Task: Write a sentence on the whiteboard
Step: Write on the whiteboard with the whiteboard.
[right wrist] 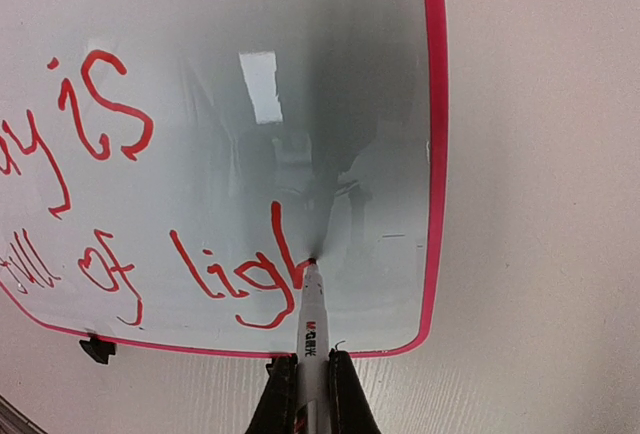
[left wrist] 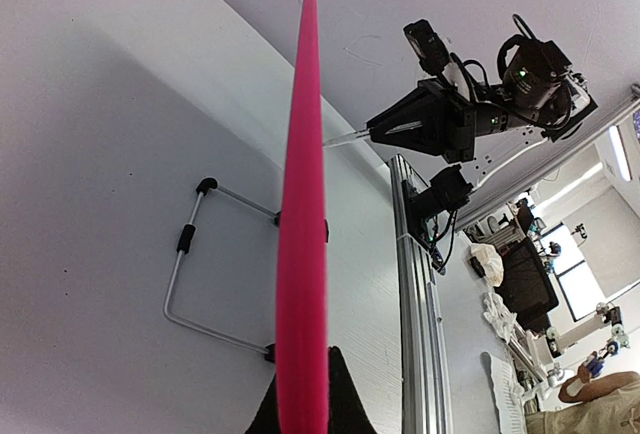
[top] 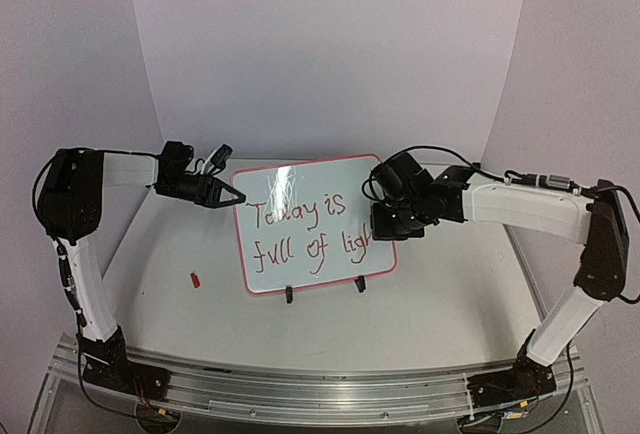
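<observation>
Whiteboard [top: 350, 184] upright at middle of table [top: 450, 294], on clip feet. Left gripper [top: 232, 196] pinched tight on its left frame edge. Right gripper [right wrist: 310, 379] clamped round marker [right wrist: 312, 314], tip touching board after red "ligh", near lower right corner.

My left gripper [top: 232, 195] and right gripper [right wrist: 304, 394] both clamped tight, left arm [top: 82, 264] and right arm [top: 528, 204] elbows-up, wrists inward

whiteboard [top: 312, 226]: glossy white, thin pink-red frame, rounded corners, standing near-upright and leaning slightly back on two small black clip feet; red handwriting in two lines reads "Today is / full of ligh", ending near lower right corner
</observation>
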Tool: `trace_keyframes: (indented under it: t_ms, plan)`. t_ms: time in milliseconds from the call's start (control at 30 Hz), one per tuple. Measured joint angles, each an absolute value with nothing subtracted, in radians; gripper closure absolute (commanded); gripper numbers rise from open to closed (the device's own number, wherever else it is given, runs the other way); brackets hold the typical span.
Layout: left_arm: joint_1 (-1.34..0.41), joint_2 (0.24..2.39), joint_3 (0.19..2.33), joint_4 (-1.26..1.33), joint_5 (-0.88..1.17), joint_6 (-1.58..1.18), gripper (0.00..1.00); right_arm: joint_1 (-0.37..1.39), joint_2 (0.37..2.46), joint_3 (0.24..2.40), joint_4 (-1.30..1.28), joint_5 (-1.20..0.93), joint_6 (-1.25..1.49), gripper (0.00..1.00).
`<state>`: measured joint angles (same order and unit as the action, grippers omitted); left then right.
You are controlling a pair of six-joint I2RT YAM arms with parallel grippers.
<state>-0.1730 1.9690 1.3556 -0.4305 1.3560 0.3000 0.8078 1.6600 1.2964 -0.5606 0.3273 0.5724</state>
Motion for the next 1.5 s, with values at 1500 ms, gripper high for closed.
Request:
trace_keyframes:
  t_ms: [1500]
  plan:
    - [-0.173, 1.969, 1.356, -0.436, 1.362, 0.308, 1.0, 0.808, 1.638, 1.23, -0.553, 0.314, 0.625, 1.0]
